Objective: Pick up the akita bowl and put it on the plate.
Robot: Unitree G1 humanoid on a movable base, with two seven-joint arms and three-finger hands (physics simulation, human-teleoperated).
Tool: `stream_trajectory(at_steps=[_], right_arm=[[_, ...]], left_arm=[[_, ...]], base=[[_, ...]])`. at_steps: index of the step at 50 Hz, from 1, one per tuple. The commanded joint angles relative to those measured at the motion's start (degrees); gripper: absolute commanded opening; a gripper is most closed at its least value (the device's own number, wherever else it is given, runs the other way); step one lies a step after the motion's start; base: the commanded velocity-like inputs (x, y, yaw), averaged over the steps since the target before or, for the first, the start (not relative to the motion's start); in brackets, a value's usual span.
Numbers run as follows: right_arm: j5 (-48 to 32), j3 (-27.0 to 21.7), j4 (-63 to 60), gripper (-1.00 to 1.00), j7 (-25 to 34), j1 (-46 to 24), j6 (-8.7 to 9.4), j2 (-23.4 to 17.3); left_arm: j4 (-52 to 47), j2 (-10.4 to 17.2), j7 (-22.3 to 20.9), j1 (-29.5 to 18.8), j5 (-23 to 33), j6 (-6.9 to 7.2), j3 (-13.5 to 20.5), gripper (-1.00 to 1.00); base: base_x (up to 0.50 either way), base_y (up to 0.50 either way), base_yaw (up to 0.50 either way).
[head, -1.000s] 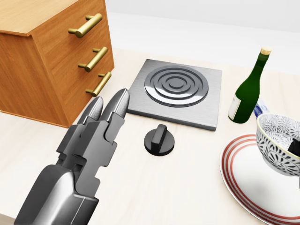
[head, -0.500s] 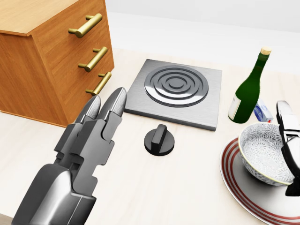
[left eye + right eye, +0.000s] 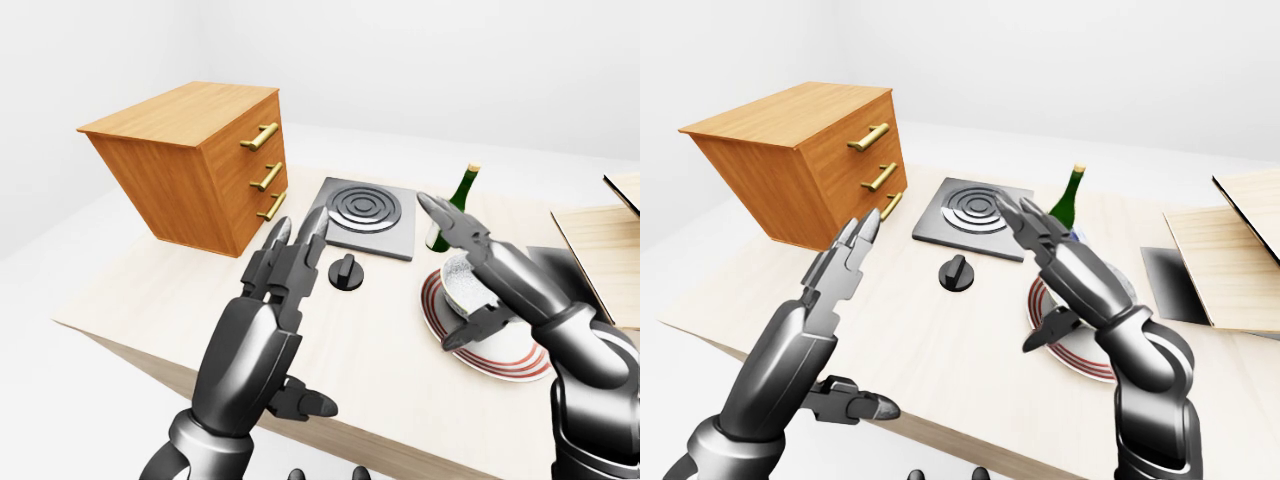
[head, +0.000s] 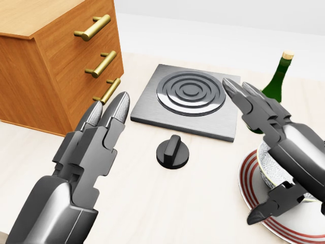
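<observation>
The akita bowl, white with a fine dark pattern, sits upright on the white plate with red rim stripes at the right of the head view. My right hand hovers open just above and in front of it, long fingers stretched toward the burner and thumb hanging over the plate's rim. It hides most of the bowl. My left hand is raised open over the table's left part, holding nothing.
A wooden drawer cabinet with brass handles stands at the left. A square metal burner plate and a black knob lie mid-table. A green wine bottle stands above the plate. Wooden boards lie at the right.
The bowl came down from the right onto the plate. My right hand let go of it, opened and swung leftward over it. My left hand drifted slightly left.
</observation>
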Motion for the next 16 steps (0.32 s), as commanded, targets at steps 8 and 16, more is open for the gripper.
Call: stream_trajectory(at_steps=[8,16], right_arm=[[11.36,1.13,-10.15,1.0,0.0,-2.34,0.0,4.99],[6.3,4.04,-3.92,1.0,0.0,3.06,0.0,8.44]], left_arm=[[0.0,0.0,0.0,-1.27,-0.37,0.0,1.64,1.0],[0.0,0.0,0.0,-1.3,-0.14,0.0,1.34,1.0]], base=[[0.0,0.0,0.0],[0.0,0.0,0.0]])
